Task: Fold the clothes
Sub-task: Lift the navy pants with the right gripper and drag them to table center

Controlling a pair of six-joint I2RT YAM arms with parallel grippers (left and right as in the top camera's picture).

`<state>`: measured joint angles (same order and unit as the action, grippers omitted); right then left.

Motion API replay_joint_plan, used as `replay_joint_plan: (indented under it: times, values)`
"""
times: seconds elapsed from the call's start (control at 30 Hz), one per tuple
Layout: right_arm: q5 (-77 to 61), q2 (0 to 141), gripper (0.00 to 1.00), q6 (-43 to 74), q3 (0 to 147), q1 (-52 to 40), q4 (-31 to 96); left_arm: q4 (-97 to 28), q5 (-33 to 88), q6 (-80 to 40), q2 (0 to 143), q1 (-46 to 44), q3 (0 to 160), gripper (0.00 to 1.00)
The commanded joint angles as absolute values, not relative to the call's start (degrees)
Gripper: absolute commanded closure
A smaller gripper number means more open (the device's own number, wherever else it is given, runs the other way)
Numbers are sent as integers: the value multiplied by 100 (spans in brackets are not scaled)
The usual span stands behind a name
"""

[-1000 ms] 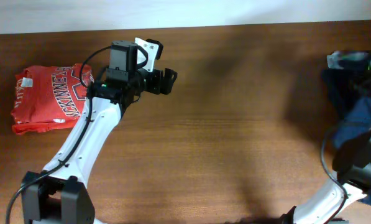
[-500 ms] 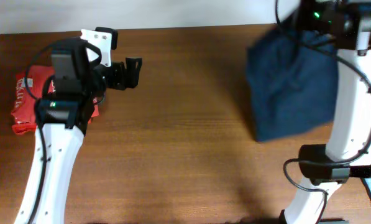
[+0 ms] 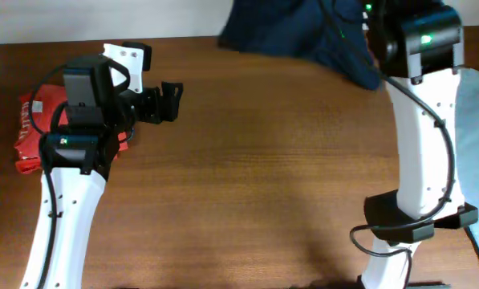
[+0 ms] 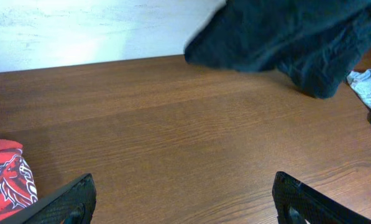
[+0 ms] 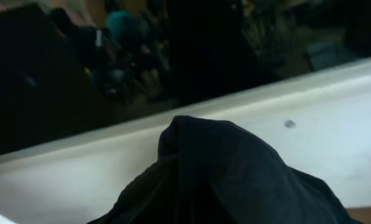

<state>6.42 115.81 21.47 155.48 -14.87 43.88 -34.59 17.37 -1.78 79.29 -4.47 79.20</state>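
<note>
- The clothes (image 4: 278, 31), ahead of the left gripper (image 4: 185, 208) and raised above it: dark navy cloth, soft, matt, creased.
- Table (image 4: 173, 130) under the pincer: brown wood with a fine grain, smooth, low sheen.
- The pincer's fingers (image 4: 73, 199): black plastic, matt.
- Red shirt (image 4: 5, 177) close by the pincer: matt cloth with a printed design.
- Left arm (image 3: 62, 217) behind the pincer: white plastic shell, smooth, faintly glossy.
- Pale T-shirt (image 4: 368, 87), far ahead: grey-blue cloth, rumpled.

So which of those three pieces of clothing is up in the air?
The big dark navy-blue fabric garment, hanging aloft; the red printed shirt and the pale grey-blue T-shirt lie on the wooden table.
</note>
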Motion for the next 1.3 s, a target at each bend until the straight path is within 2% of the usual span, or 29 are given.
replay_joint_plan:
  times: [0.0,0.23,0.33,0.7,0.93,1.2,1.23,1.27]
  values:
    - [974,11708,96,2300,15692,-1750,4412,-3507,1780,-198,7878,-449,7983,10]
    - [967,12193,96,2733,15681,-2187,5404,-3483,1774,-193,7878,-443,7983,10]
    - [972,12492,96,2875,15679,-2486,5433,-3479,1772,-196,7878,-443,7983,10]
    - [1284,12881,96,2930,15679,-2895,3625,-3465,1765,-198,7878,-169,7983,9]
    - [1444,12881,97,2923,15679,-2886,3275,-3461,1780,-198,7878,-169,7983,10]
    - [1223,12881,96,3240,15677,-3061,5133,-3452,1776,-196,7878,-169,7983,9]
    - [1111,12881,94,3284,15677,-3087,5273,-3444,1776,-196,7878,-169,7983,9]
    - [856,12881,77,3354,15677,-3138,5555,-3433,1774,-196,7878,-169,7983,9]
